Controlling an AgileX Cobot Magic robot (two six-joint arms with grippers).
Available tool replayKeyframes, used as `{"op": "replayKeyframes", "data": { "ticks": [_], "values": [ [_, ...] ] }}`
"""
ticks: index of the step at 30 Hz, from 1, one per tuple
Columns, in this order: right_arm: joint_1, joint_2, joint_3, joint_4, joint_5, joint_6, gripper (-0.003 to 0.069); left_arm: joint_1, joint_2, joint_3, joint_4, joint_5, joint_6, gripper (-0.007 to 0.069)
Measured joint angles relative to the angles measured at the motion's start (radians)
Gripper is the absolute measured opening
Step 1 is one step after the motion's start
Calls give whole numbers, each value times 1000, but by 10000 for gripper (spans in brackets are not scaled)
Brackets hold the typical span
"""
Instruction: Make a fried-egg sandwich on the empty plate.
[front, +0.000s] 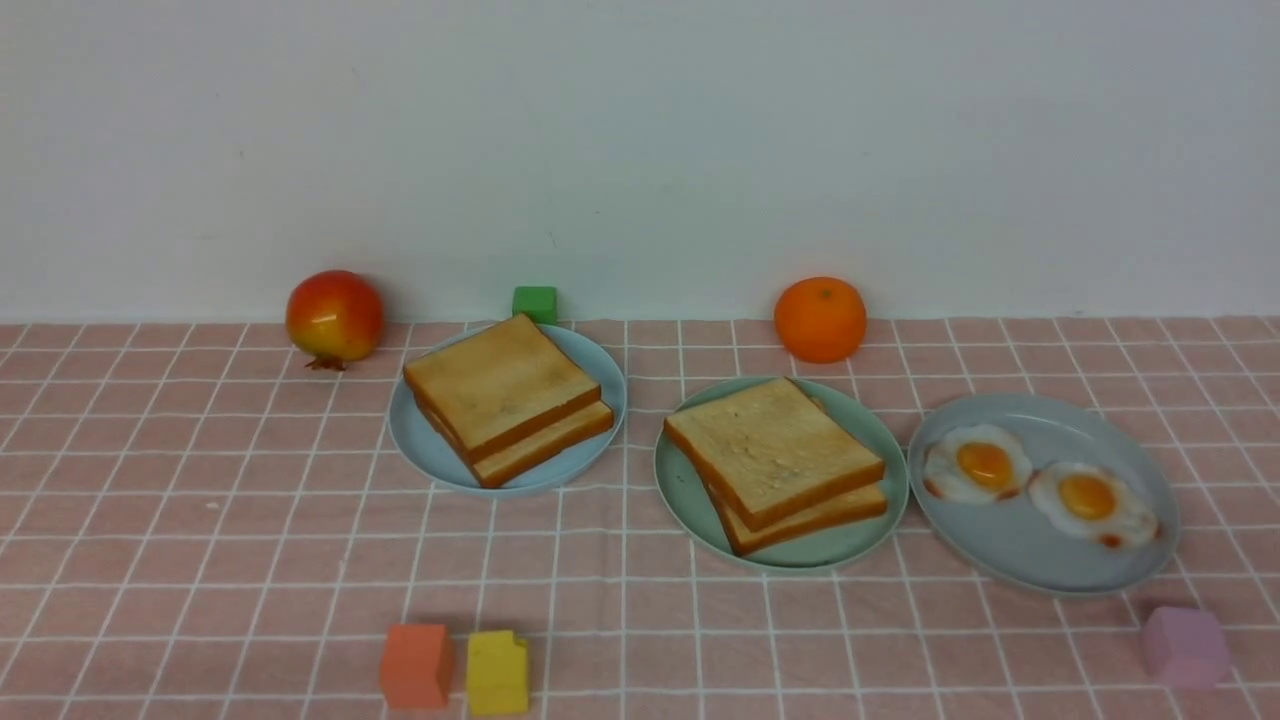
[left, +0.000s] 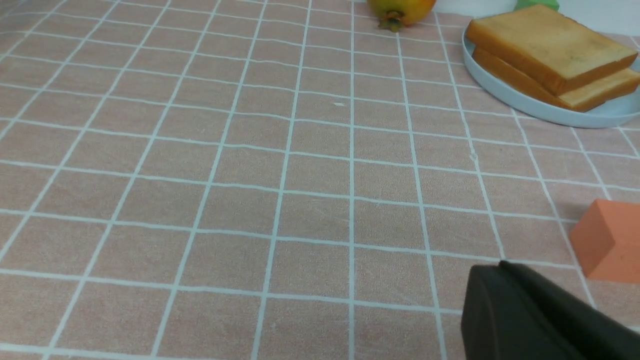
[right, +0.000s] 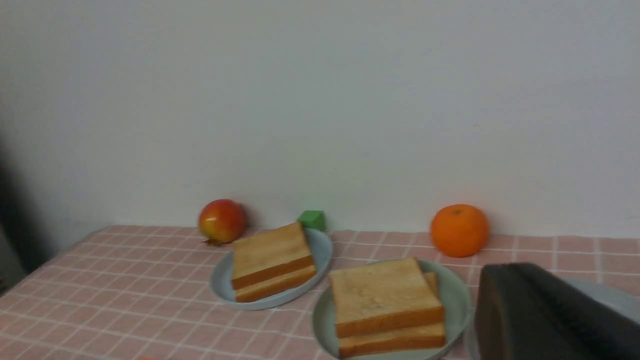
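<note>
Centre-right of the front view, the two-slice golden toy toast sandwich (front: 775, 462) sits stacked on the round mint-green plastic plate (front: 680, 490), apparently assembled, so the left black gripper rests with jaws together and the right one is moving, its jaws just starting to open, both empty.

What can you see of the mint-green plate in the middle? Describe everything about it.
The mint-green plate is round, smooth and plastic-looking, with a shallow raised rim. It lies flat on the pink checked cloth, between a pale blue plate of toast and a grey-blue plate of two fried eggs, close to the latter. On it rest two stacked toast slices, the upper one slightly askew; no egg shows between them.
</note>
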Motion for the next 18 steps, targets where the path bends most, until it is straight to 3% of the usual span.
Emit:
{"op": "replayKeyframes", "data": {
  "ticks": [1, 7, 13, 18],
  "values": [
    [-101, 0, 4, -5, -1, 0, 21, 0, 0, 0, 0, 0, 0, 13],
    [-301, -16, 107, -44, -44, 0, 25, 0, 0, 0, 0, 0, 0, 13],
    [-396, -18, 239, -37, -83, -12, 29, -2, 0, 1, 0, 0, 0, 13],
    [-413, -27, 364, 104, -58, -124, 32, -2, 0, 1, 0, -3, 0, 13]
  ]
}}
